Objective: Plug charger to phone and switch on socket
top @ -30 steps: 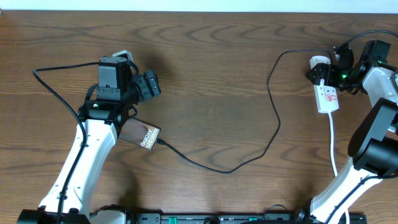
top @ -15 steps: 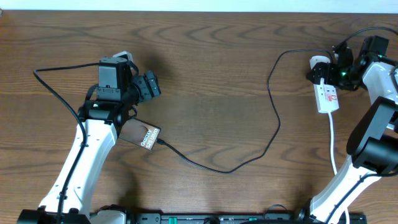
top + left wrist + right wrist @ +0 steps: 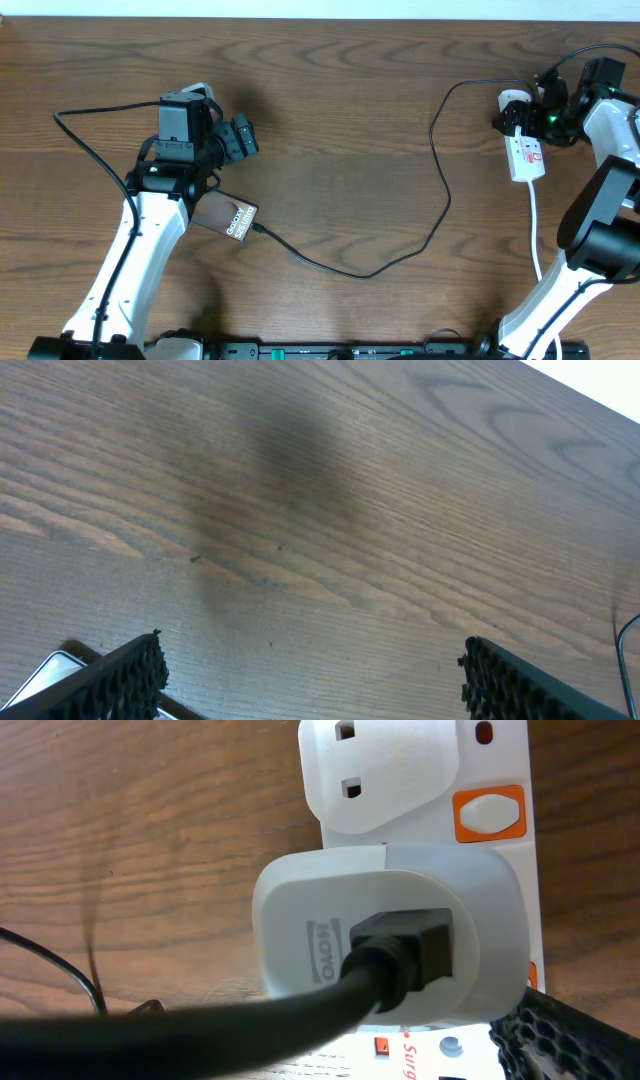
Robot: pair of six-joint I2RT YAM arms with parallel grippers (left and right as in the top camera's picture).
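Observation:
The dark-brown phone (image 3: pixel 226 215) with "Galaxy" lettering lies flat by my left arm; its corner shows in the left wrist view (image 3: pixel 48 672). The thin black charger cable (image 3: pixel 440 190) has its tip at the phone's edge and runs right and up to the adapter (image 3: pixel 390 935), which sits in the white socket strip (image 3: pixel 528 158). An orange switch (image 3: pixel 488 812) shows beside the neighbouring outlet. My left gripper (image 3: pixel 312 685) is open and empty above bare wood, beyond the phone. My right gripper (image 3: pixel 522 118) is open at the adapter, with one finger (image 3: pixel 575 1042) beside it.
The strip's white cord (image 3: pixel 537 235) runs toward the table's front at the right. A second black cable (image 3: pixel 95 150) loops left of my left arm. The table's far edge (image 3: pixel 320 18) is close behind the strip.
My right arm has shifted very slightly at the strip. The phone, cable and left arm have not moved.

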